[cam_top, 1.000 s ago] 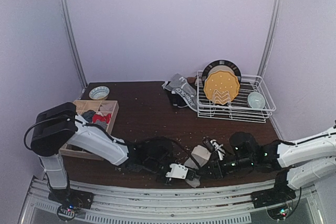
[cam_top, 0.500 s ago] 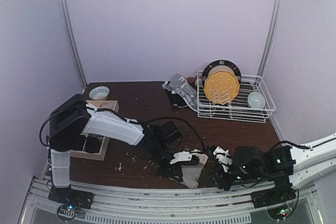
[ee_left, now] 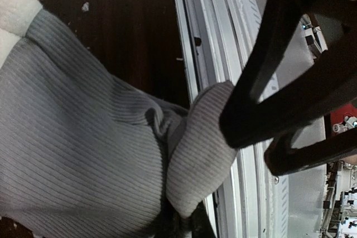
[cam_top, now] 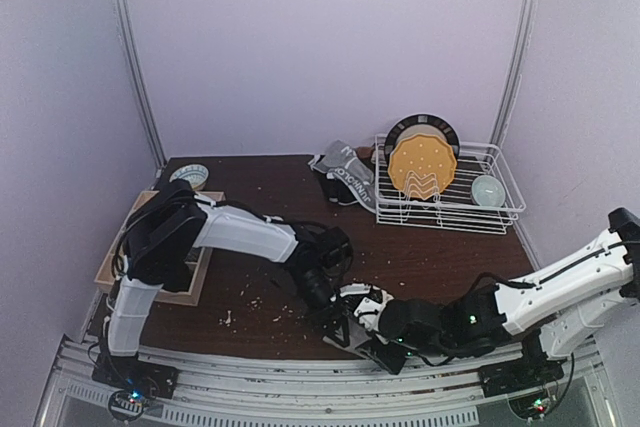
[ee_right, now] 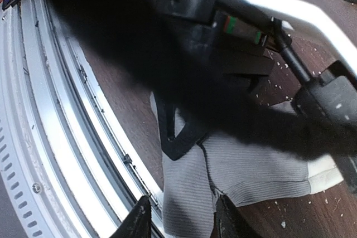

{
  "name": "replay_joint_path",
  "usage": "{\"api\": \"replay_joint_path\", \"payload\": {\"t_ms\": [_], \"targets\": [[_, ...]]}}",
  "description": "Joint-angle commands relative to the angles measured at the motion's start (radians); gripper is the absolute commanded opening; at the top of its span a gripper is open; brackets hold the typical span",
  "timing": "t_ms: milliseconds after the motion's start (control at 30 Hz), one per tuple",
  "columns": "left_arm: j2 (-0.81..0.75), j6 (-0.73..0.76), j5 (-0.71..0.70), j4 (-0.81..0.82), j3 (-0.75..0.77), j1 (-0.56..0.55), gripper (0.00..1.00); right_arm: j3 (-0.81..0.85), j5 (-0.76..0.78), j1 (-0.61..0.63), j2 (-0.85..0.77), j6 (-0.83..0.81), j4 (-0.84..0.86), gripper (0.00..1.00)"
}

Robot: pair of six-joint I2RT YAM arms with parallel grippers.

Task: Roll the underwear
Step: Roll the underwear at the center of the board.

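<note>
- Wooden box: left edge of the table, mostly under the left arm.
- Small bowl: upper left of the table, behind the box.
- Underwear pile: back centre, just beside the dish rack.
- Left gripper: bottom centre, jaws closed, pinching a fold of the grey underwear.
- Grey underwear: ribbed with a white waistband, at the table's near edge, bottom centre. One fold lies over the metal rail.
- Right gripper: just right of the left one, fingers partly apart, tips straddling the cloth's near edge, no squeeze visible.
- Dish rack: upper right, holds an upright yellow plate and a pale bowl.
</note>
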Motion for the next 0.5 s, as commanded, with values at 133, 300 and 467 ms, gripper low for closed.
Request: {"api": "replay_joint_path", "payload": {"t_ms": [133,300,467], "targets": [[0.041,0.002,0.027,-0.097,0.027,0.012,0.03,0.0,0.012,0.014,0.078,0.019,0.044,0.39],[0.025,0.001,0.035,-0.068,-0.001,0.012,0.01,-0.156,0.046,0.013,-0.174,0.066,0.148,0.44],[0.021,-0.015,0.051,-0.032,-0.02,0.012,0.0,-0.249,0.121,0.014,-0.393,0.059,0.126,0.45]]}}
